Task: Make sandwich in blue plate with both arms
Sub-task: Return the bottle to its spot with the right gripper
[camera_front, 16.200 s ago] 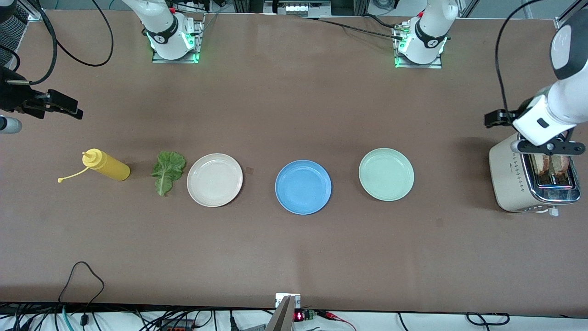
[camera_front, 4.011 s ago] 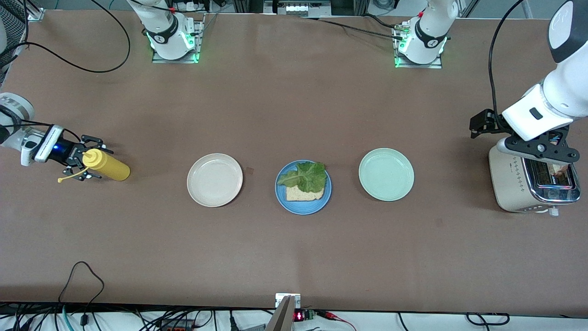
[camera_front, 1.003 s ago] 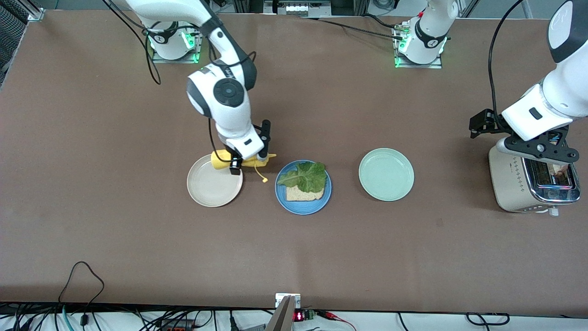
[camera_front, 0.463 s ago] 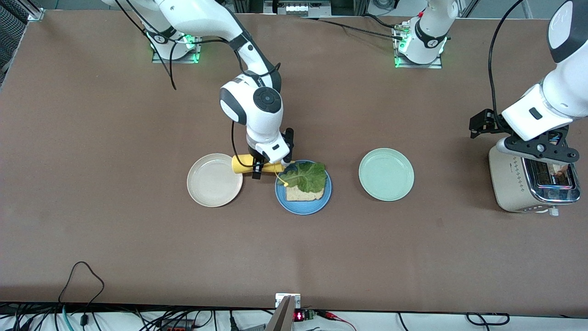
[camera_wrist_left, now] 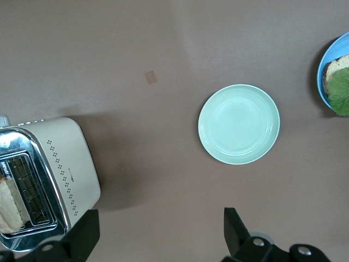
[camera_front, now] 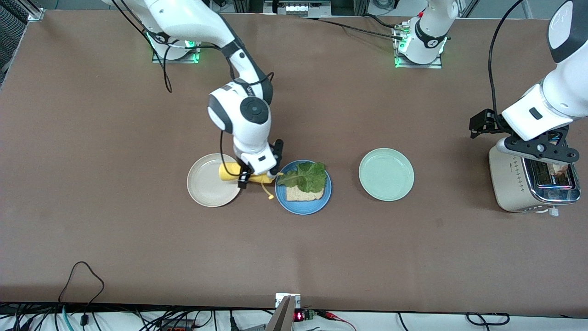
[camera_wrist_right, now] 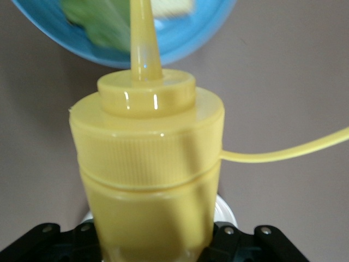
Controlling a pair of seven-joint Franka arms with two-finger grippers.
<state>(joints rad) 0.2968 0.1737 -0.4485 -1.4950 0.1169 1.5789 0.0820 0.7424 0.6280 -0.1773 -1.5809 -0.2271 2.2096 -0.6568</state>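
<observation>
On the blue plate [camera_front: 294, 206] lies one toasted bread slice [camera_front: 303, 195] with a green lettuce leaf [camera_front: 306, 177] on top. My right gripper [camera_front: 259, 170] is shut on a yellow squeeze bottle [camera_front: 232, 172], held on its side above the gap between the cream plate and the blue plate. Its nozzle points at the blue plate's rim and its cap strap dangles. The right wrist view shows the bottle [camera_wrist_right: 147, 164] with the blue plate [camera_wrist_right: 185, 38] past its nozzle. My left gripper [camera_front: 544, 156] waits open over the toaster [camera_front: 512, 184], where another bread slice [camera_front: 561, 169] stands in a slot.
A cream plate [camera_front: 206, 191] lies toward the right arm's end, partly under the bottle. A mint-green plate [camera_front: 386, 174] lies between the blue plate and the toaster. The left wrist view shows the toaster [camera_wrist_left: 60, 164] and mint-green plate [camera_wrist_left: 239, 124].
The right arm carried the bottle toward the blue plate, its nozzle reaching over the lettuce edge, then drew back a little toward the cream plate. The left arm has risen a little and shifted sideways.
</observation>
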